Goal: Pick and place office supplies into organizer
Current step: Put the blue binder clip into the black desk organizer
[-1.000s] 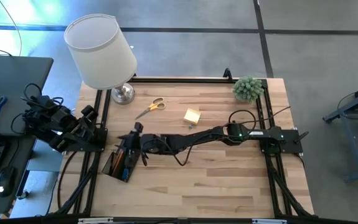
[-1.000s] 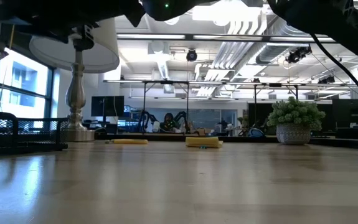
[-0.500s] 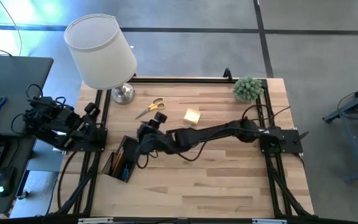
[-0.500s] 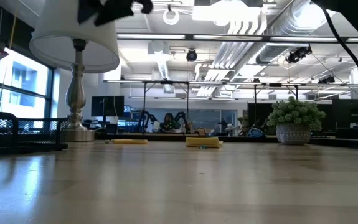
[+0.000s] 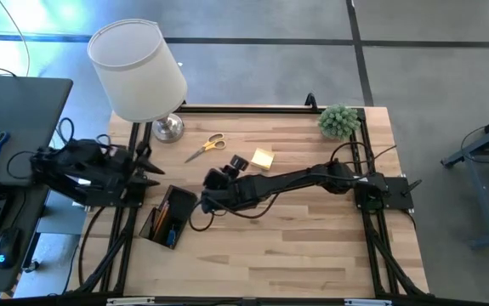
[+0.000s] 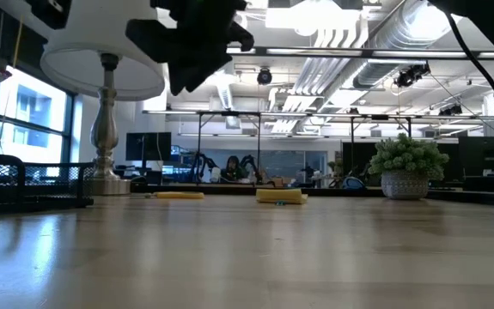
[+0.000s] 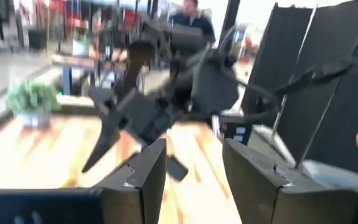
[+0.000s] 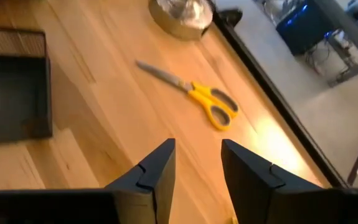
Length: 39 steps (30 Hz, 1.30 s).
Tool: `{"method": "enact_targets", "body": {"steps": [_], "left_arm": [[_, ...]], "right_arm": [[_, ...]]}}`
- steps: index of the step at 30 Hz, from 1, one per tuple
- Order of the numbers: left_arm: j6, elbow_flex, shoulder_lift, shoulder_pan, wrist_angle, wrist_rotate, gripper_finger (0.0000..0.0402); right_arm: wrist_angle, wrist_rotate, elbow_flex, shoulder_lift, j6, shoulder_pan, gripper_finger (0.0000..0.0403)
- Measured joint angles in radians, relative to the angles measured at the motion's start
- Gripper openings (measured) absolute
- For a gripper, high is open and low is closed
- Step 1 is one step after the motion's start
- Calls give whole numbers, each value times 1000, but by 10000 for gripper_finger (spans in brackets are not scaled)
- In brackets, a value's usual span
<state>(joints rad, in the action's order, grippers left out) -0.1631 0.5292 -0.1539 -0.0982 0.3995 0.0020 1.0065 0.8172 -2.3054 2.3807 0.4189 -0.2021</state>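
Observation:
The yellow-handled scissors (image 5: 206, 146) (image 8: 194, 93) lie flat on the table near the lamp's base. A yellow sticky-note pad (image 5: 263, 158) (image 6: 281, 196) lies to their right. The black organizer (image 5: 167, 217) (image 8: 14, 93) stands at the table's left, with several pens and pencils in it. My right gripper (image 5: 225, 168) (image 8: 197, 155) hovers open above the table between organizer and scissors, slanting down toward the scissors, nothing between its fingers. My left gripper (image 5: 149, 166) (image 7: 194, 162) is open at the table's left edge, pointing level toward the right arm.
A white-shaded lamp (image 5: 138, 68) with a chrome base (image 5: 167, 127) stands at the far left, just beyond the scissors. A small green plant (image 5: 339, 121) sits at the far right corner. A black frame rail (image 5: 253, 108) runs along the far edge.
My right gripper has left the spot over the organizer and gone toward the far edge and the scissors, tipping up from pointing steeply down to a slant. My left gripper has swung in from the left to point across the table.

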Motion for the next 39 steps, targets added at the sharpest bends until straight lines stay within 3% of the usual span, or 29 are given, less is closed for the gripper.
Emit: {"method": "enact_targets", "body": {"steps": [5,11,17,23,25,31,34,39], "left_arm": [[-21,0,-124,0,-11,7,145],[-22,0,-219,0,-45,-14,145],[-23,1,-262,0,-62,-14,145],[-24,1,-268,0,-63,-14,145],[-24,1,-268,0,-62,-14,145],[-24,1,-267,0,-55,-11,145],[-21,1,-266,0,-47,-9,145],[9,1,-238,0,-32,-2,145]], "right_arm": [[108,2,0,-16,80,-23,124],[323,95,-1,-58,247,-87,124],[518,126,-1,-61,422,-122,124],[564,91,-1,-61,447,-118,124],[563,62,5,-62,453,-107,124],[560,-180,107,-63,515,-27,124],[548,-225,186,-62,570,8,124],[382,-324,271,-62,570,52,124]]}}
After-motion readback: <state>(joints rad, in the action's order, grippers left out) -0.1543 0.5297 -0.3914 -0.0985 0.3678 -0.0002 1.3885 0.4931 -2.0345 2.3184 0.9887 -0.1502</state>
